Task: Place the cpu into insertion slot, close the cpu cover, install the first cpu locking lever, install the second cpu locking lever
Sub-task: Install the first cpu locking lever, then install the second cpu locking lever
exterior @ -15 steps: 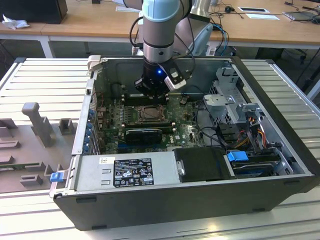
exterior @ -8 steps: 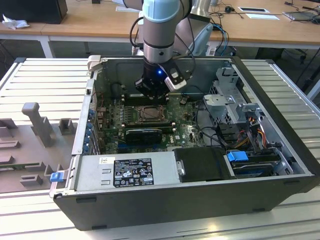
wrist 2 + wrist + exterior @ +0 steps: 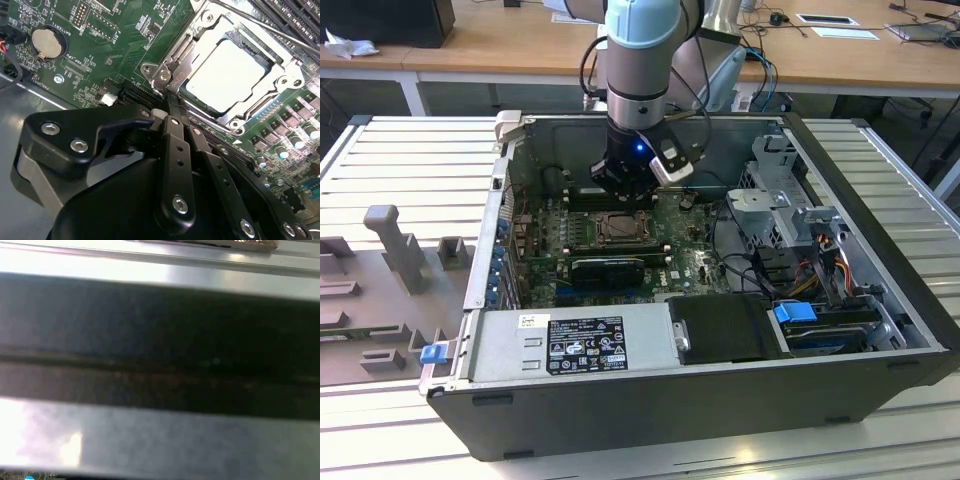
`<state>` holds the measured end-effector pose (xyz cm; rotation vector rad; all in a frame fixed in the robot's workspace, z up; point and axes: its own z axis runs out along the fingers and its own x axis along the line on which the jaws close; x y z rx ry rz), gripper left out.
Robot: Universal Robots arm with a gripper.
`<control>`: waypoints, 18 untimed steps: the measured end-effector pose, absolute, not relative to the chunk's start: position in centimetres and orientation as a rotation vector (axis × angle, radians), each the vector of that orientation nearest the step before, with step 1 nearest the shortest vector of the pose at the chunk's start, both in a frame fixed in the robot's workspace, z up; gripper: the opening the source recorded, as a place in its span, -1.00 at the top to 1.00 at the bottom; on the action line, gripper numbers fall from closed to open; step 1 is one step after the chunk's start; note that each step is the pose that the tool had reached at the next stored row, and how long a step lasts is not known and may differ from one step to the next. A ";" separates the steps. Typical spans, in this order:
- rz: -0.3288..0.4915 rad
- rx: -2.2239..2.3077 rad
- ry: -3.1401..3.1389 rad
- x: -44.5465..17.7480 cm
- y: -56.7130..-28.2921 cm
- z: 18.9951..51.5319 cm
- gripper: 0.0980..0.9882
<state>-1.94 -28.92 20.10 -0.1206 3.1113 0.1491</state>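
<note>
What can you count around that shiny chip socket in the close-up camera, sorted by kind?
In the second wrist view:
cpu: 1
cpu cover: 1
round coin battery: 1
gripper: 1
Total: 4

The tool [image 3: 170, 102] hangs low inside the open computer case [image 3: 880, 390], just beside the socket [image 3: 617, 229]. A black card [image 3: 608, 268] stands close on the near side, memory slots [image 3: 295, 20] line the far side, and loose cables [image 3: 745, 250] crowd the exterior view's right.
</note>
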 end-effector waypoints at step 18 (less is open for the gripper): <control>0.154 -0.121 3.111 -1.9 -29.9 22.3 0.98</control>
